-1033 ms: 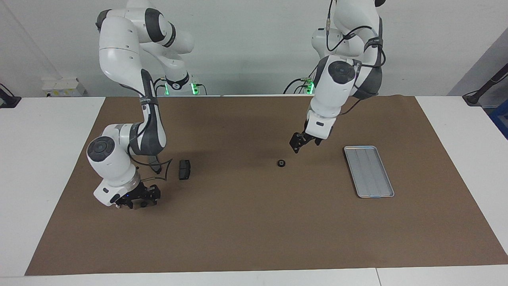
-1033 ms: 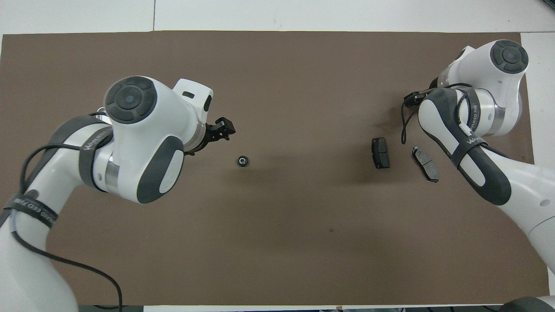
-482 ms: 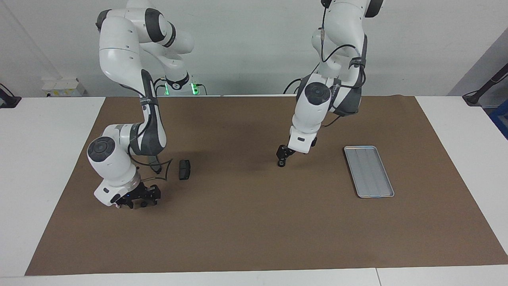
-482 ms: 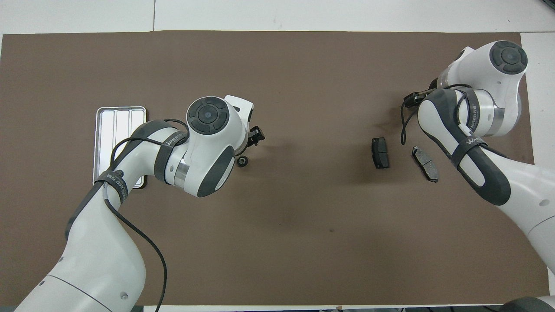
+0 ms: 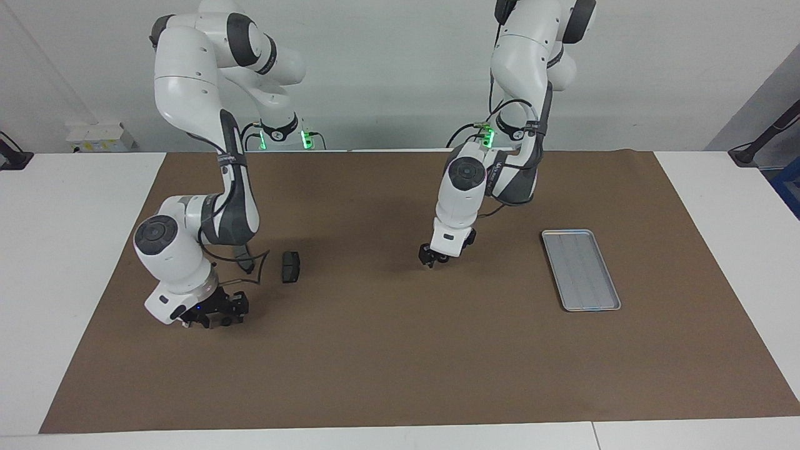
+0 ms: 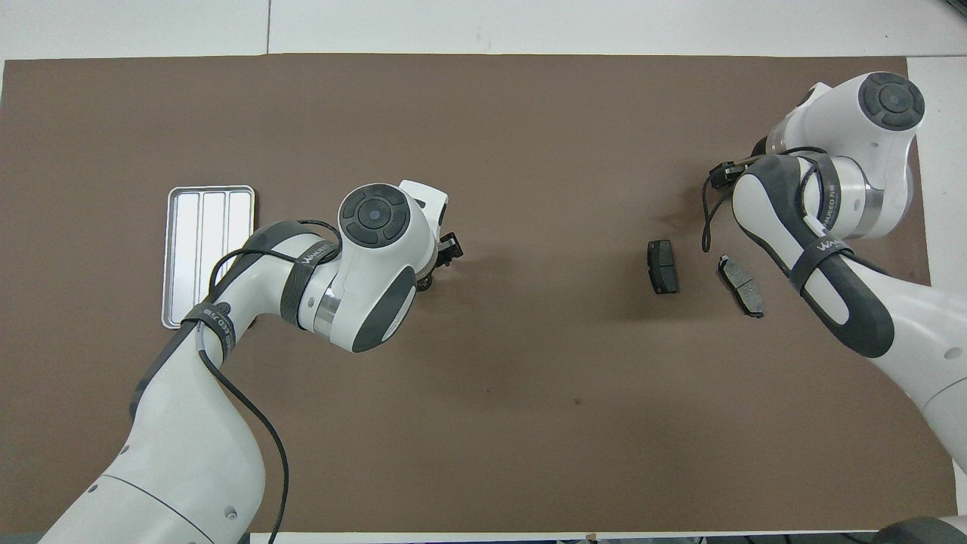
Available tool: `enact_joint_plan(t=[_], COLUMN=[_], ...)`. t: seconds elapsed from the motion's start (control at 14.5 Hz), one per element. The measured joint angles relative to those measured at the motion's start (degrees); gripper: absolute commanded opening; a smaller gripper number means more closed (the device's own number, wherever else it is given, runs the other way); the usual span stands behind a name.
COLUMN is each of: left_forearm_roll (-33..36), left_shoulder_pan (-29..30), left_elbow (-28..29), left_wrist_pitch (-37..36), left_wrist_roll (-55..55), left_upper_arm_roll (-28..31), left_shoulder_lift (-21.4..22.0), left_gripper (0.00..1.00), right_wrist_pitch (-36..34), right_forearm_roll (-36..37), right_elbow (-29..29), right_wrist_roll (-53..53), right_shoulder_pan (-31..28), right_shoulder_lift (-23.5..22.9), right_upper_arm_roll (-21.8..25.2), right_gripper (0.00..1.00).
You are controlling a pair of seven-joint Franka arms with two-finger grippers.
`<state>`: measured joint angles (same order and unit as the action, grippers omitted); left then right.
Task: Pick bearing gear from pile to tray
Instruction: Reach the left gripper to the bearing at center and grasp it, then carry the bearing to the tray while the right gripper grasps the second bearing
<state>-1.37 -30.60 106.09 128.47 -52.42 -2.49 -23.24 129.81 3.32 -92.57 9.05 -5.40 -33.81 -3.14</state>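
At the middle of the brown mat (image 5: 400, 350), the left gripper (image 5: 431, 259) is down at the surface, right where the small black gear (image 6: 425, 283) lies; in the overhead view only an edge of the gear peeks out under the wrist. I cannot tell whether its claw has closed on it. The tray (image 5: 581, 270) sits at three o'clock of it in the facing view, well apart. The right gripper (image 5: 215, 315) hangs low near one brake pad (image 5: 290, 267), its claw unreadable too.
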Motion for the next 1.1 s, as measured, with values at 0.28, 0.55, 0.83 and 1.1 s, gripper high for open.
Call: enact_joint_plan(t=[0.28,0.55,0.83,1.1], left_forearm_roll=[0.01,0.01,0.02,0.05], left_shoulder_pan=[-0.07,-0.25,-0.5,-0.61], left_elbow=[1.47,1.55,1.79,2.01], left_wrist_pitch=[1.08,1.2,1.53,2.07], left_wrist_roll=[-0.09,-1.16,-1.49,-1.56], left_upper_arm_roll=[0.0,0.0,0.0,0.0], left_shoulder_lift=[0.0,0.0,0.02,0.36], left_gripper=[0.67,0.65,0.4,0.0], right_wrist_pitch=[0.14,0.59,0.58,0.58], right_forearm_roll=[0.0,-0.01,-0.02,-0.01], right_elbow=[-0.4,-0.66,-0.66,-0.64], right_wrist_roll=[0.0,0.0,0.0,0.0], right_shoulder_pan=[-0.04,-0.21,-0.21,-0.2], right_shoulder_lift=[0.0,0.29,0.37,0.37], right_upper_arm_roll=[0.0,-0.19,-0.31,-0.31], right_gripper=[0.46,0.0,0.0,0.0])
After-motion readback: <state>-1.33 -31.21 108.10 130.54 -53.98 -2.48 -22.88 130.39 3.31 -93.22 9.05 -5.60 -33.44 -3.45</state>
